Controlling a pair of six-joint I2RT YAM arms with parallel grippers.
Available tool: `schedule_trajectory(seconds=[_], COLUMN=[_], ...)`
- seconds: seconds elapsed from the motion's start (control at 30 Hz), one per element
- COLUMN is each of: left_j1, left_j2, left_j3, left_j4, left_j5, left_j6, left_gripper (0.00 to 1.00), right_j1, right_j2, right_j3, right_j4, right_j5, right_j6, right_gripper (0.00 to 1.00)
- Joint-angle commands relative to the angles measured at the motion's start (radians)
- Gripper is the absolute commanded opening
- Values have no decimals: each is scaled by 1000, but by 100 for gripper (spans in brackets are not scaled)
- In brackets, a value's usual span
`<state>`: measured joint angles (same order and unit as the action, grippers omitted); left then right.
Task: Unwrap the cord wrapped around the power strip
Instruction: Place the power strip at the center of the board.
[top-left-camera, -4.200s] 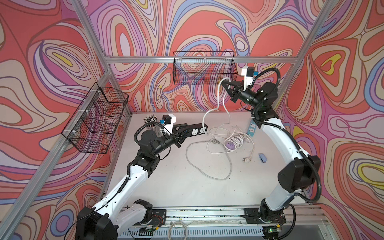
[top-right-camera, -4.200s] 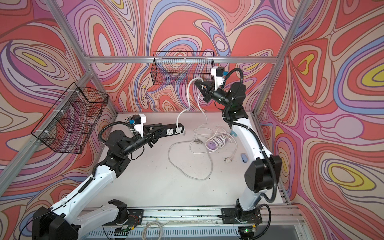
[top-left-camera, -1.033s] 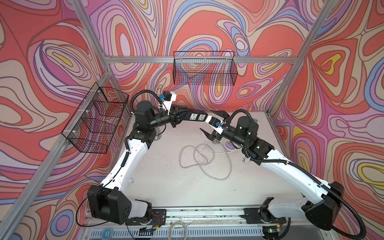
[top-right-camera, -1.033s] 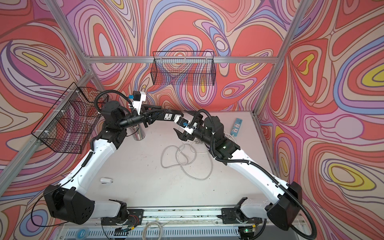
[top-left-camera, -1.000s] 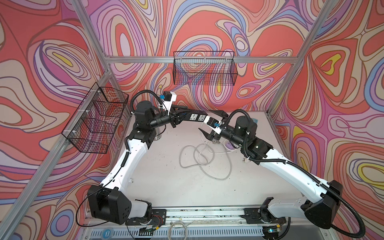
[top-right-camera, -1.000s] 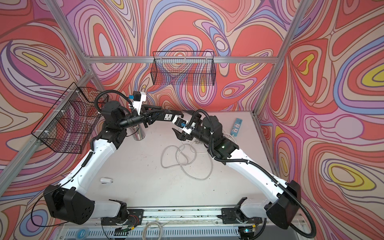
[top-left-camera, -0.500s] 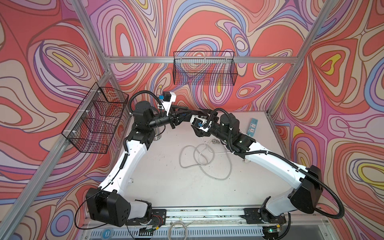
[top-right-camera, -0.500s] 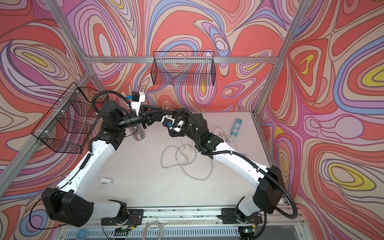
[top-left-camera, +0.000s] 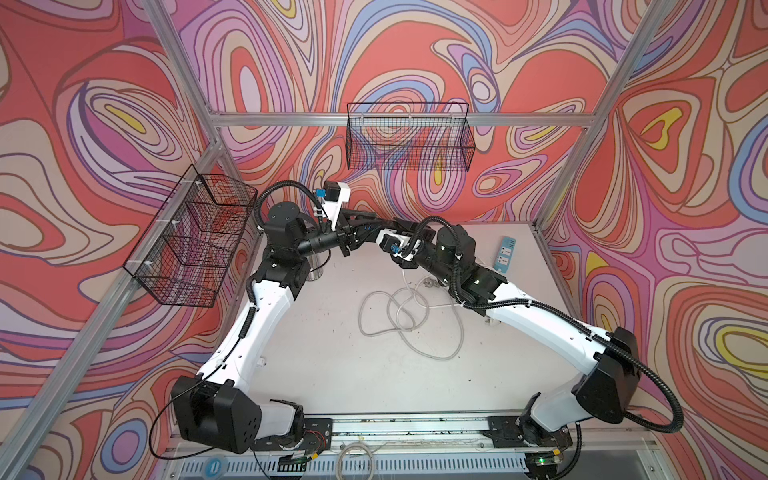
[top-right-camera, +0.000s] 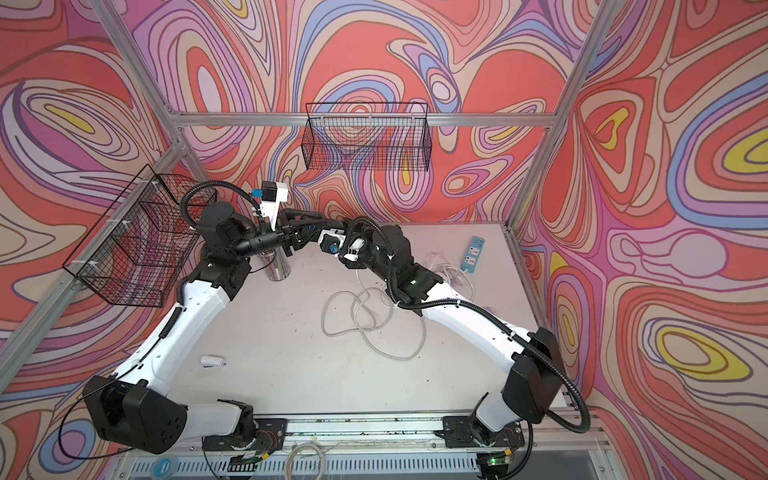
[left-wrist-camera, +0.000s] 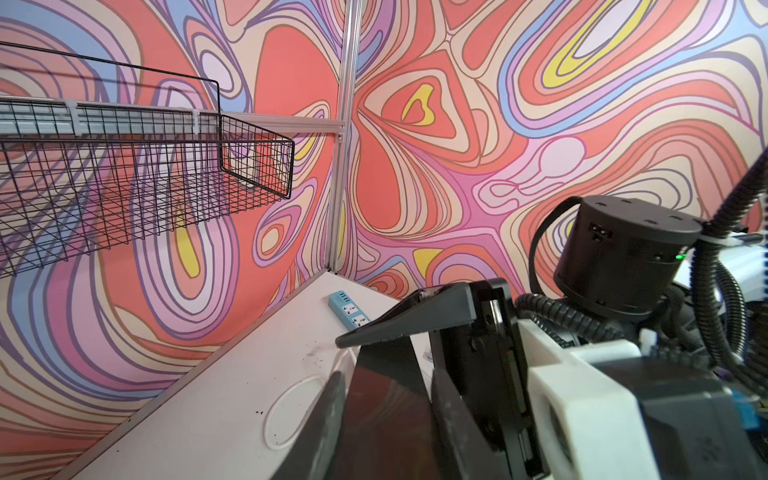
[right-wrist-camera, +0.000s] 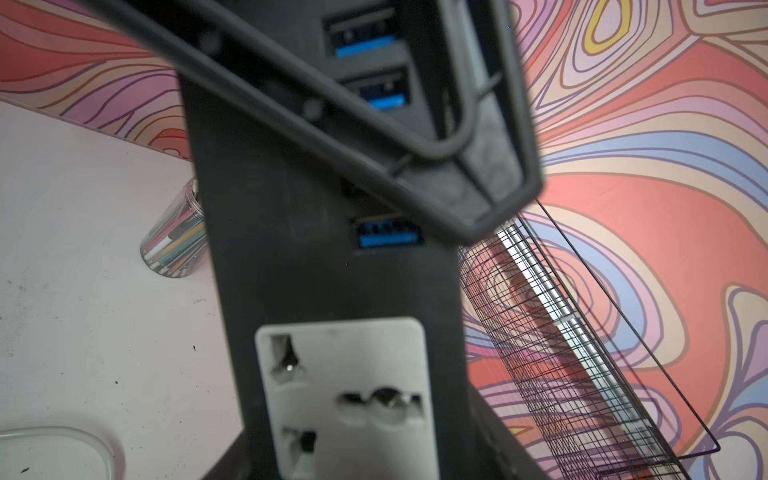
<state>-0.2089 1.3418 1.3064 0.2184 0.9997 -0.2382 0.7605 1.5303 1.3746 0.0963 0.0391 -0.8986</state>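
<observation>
The black power strip (top-left-camera: 376, 220) is held up off the table (top-left-camera: 332, 374). It is raised above and just to the side of the clear cup (top-right-camera: 276, 266) of coloured sticks, on the side that faces the blue power strip (top-left-camera: 508, 253). It is clamped near its USB end by the left gripper (top-left-camera: 359, 232), whose jaws are pressed together on it. In the right wrist view a finger (right-wrist-camera: 291, 116) of that gripper is seen lying across the blue USB ports (right-wrist-camera: 388, 239), with a white socket face (right-wrist-camera: 345, 395) further along the strip. The right gripper (top-left-camera: 388, 237) is set at the part of the strip farther from the cup. Whether its jaws are pressed on the strip cannot be told.

The pale cord (top-left-camera: 399, 316) is spread in loose loops on the table, well forward of the cup and toward the right arm's side. Where the cord meets the strip is hidden by the right arm. A small white object (top-right-camera: 212, 360) is seen on the table well forward of the cup, beside the left arm. A wire basket (top-left-camera: 409, 141) is hung on the wall above and behind the cup.
</observation>
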Motion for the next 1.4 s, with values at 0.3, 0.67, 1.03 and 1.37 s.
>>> schedule_trajectory(seconds=[0.3,0.67,1.03,1.37], left_j1=[20,79,83,83], left_j2=[-73,-141,-142,-138], left_j3=[-72,-190,-210,-210], left_j4=[127,225,237,221], left_j5=[-180,-450,-489,-503], left_j6=[1,49,72,87], left_gripper=[100,100,100,100], right_j1=[-5,-128,-499,-783], right_j2=[-9,-31,-91,-142], right_j3=[26,-53,-136,-265], right_j4=[-4,-40,-115,-167], right_j5=[28,45,53,120], right_j6=[68,359,797,1010], right_gripper=[24,23,21,22])
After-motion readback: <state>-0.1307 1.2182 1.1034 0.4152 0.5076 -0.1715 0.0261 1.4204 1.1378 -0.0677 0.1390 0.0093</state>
